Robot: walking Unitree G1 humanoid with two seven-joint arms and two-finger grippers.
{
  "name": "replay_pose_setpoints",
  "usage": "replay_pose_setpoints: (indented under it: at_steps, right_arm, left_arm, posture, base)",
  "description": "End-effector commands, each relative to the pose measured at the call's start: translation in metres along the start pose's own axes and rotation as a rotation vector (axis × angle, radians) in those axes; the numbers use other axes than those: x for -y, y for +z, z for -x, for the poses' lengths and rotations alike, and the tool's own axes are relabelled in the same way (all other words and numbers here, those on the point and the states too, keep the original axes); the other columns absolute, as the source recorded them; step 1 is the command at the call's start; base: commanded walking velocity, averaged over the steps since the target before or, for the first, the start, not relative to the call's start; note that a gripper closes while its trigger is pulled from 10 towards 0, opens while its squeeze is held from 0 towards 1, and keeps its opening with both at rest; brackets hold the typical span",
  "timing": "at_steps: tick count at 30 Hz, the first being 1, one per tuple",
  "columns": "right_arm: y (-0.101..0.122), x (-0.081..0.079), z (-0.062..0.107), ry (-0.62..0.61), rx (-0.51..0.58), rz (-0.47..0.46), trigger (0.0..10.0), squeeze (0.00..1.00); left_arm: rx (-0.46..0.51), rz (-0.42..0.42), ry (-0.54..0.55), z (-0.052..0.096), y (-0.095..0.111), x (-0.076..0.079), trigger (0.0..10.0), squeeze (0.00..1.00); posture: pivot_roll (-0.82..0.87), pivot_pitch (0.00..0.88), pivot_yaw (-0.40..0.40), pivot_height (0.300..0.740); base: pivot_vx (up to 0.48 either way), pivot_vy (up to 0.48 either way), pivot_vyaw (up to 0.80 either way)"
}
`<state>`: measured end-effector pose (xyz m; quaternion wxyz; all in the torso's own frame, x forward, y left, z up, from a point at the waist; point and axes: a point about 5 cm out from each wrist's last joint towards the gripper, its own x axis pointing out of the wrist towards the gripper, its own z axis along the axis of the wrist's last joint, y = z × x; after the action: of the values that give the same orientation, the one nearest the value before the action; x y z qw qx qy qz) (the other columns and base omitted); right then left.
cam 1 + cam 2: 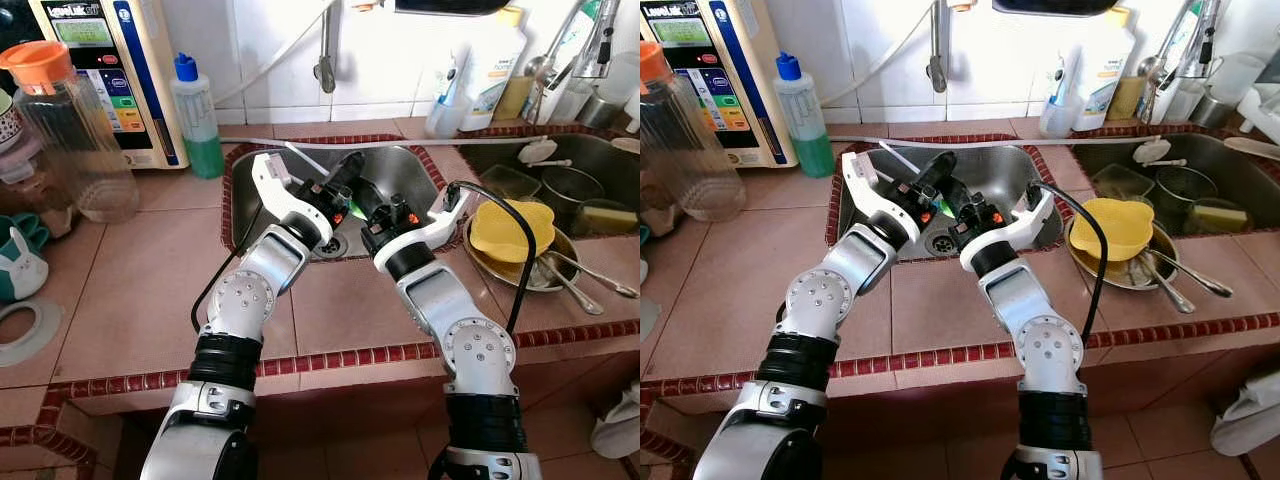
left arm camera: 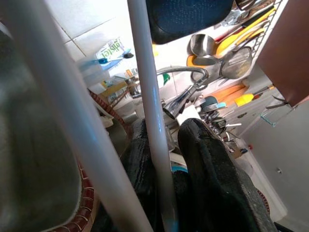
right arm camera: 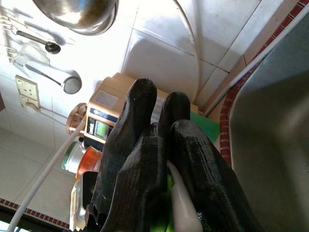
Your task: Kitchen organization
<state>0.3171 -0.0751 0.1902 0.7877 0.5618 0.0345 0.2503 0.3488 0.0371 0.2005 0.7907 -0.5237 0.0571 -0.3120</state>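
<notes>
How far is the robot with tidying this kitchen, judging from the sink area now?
Little looks done. In hand: the left pincer and the right pincer meet over the left sink, gripping a small green-and-white item; what it is, I cannot tell. A thin white rod runs between the left fingers. Left to do: the yellow bowl and spoons on the counter, and the dishes in the right sink.

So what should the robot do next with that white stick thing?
Probably lift it clear of the steel sink. The left gripper is shut on the thin white rod, and the right gripper meets it there, around something green and white, so both look ready to rise.
</notes>
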Motion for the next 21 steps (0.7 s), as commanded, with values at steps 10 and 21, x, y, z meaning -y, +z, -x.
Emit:
replay_pose_setpoints:
  at_steps: [10,21]
  right_arm:
    - [-0.0219,-0.0116,-0.005,0.04,-0.019,-0.088,0.0,0.0]
    - [-0.0219,-0.0116,-0.005,0.04,-0.019,-0.088,0.0,0.0]
  left_arm:
    - [-0.086,0.145,-0.1,-0.0204,-0.0432,0.0377,1.8,0.0]
    - [-0.086,0.145,-0.1,-0.0204,-0.0432,0.0377,1.8,0.0]
  posture:
    - [0.07,0.0,0.033,0.74]
    - [0.07,0.0,0.033,0.74]
  base:
    - [0.0,0.0,0.0]
    - [0.0,0.0,0.0]
